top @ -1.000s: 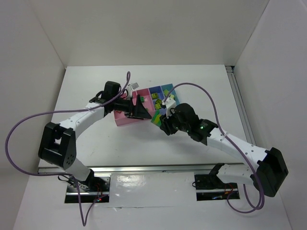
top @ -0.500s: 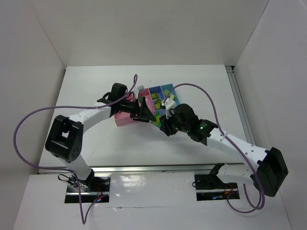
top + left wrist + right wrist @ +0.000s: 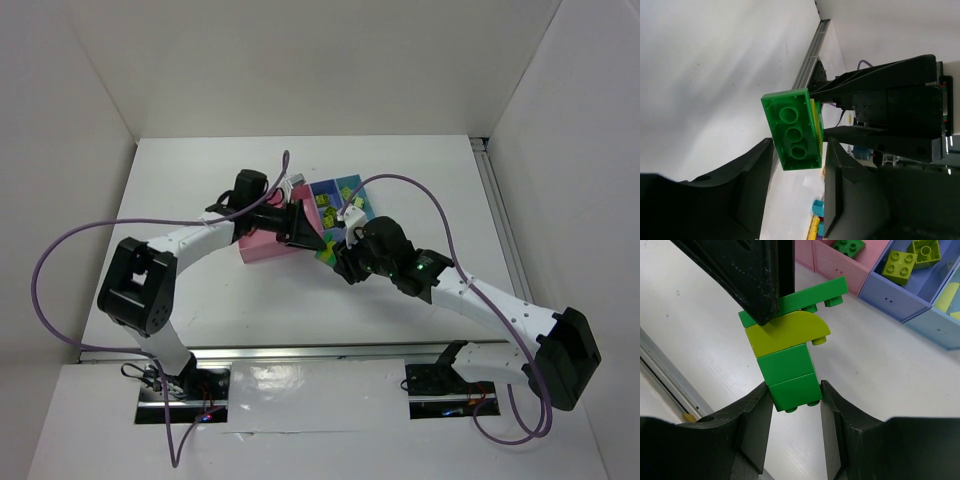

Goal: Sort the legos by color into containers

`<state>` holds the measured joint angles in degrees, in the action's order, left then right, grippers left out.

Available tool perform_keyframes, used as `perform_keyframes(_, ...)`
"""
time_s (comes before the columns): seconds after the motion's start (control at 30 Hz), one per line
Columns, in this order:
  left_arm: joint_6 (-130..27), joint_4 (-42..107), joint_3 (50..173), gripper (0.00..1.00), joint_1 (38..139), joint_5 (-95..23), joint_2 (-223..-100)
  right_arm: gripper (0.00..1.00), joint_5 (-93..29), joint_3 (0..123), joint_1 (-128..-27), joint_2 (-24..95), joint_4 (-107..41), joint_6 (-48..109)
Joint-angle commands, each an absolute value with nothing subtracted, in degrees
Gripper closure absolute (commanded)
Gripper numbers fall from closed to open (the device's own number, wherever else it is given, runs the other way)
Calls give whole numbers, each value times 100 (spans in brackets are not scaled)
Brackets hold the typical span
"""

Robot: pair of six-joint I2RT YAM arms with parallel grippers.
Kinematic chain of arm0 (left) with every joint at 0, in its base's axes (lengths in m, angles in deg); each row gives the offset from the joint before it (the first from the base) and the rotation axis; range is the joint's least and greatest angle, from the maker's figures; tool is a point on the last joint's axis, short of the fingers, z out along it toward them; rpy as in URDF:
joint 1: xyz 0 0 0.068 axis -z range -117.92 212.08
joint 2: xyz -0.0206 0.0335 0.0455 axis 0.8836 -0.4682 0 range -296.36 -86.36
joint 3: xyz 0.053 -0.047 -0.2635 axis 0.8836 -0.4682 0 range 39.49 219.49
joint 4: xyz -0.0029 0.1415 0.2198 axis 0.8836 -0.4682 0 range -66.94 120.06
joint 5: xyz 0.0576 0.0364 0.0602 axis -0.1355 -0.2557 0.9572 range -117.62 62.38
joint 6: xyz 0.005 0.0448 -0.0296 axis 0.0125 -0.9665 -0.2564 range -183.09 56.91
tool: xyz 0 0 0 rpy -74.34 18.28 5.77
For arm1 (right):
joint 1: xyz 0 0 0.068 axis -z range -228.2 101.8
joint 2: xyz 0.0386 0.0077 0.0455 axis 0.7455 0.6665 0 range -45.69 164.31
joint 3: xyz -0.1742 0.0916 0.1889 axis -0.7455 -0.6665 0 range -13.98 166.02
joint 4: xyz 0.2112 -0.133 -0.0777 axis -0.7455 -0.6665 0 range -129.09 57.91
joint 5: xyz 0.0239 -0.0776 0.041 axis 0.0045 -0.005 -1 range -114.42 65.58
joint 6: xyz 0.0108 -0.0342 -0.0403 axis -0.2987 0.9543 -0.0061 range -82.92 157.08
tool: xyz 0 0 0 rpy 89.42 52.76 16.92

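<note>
My right gripper (image 3: 793, 390) is shut on the bottom green brick of a stack of legos (image 3: 787, 370), which also shows in the top view (image 3: 326, 251). Above the green bricks sit a lime rounded brick (image 3: 785, 332) and a flat green brick (image 3: 812, 294). My left gripper (image 3: 799, 150) closes on the end of that flat green brick (image 3: 792, 130); one of its fingers (image 3: 750, 275) covers the brick's left part. Both grippers (image 3: 300, 232) (image 3: 338, 255) meet just in front of the tray (image 3: 265, 248).
The tray's pink compartment (image 3: 832, 265) holds a dark green brick (image 3: 850, 246). The periwinkle one (image 3: 890, 305) holds lime bricks (image 3: 900, 267). The light blue one (image 3: 940, 332) holds a pale yellow brick (image 3: 947, 295). A metal rail runs along the table's right edge (image 3: 495, 200).
My left arm has swung right, bringing its gripper onto the top of the stack held by my right gripper. The right arm has barely moved.
</note>
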<state>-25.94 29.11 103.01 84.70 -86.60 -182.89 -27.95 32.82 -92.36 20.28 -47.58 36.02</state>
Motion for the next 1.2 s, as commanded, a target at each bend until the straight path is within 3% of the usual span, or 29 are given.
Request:
perform_keyframes(0.0,-2599,3243,10435,49,8494,-9037,-18383,84,-2758,3523,-9294,1952,-4739,3558)
perform_keyframes(0.07,-2713,2998,10566,41,8546,-9037,-18436,84,-2758,3523,-9294,1952,-4739,3558)
perform_keyframes(0.17,-2714,2997,10567,41,8607,-9037,-18436,84,-2758,3523,-9294,1952,-4739,3558)
perform_keyframes(0.37,-2529,3182,10567,76,8608,-9090,-18489,84,-2758,3576,-9346,2005,-4739,3558)
perform_keyframes(0.53,-2582,3050,10672,99,8608,-8985,-18489,84,-2706,3515,-9346,2005,-4739,3558)
perform_keyframes(1.17,-3214,1960,11023,100,8072,-8193,-18383,86,-2600,3392,-9346,1829,-4791,3505)
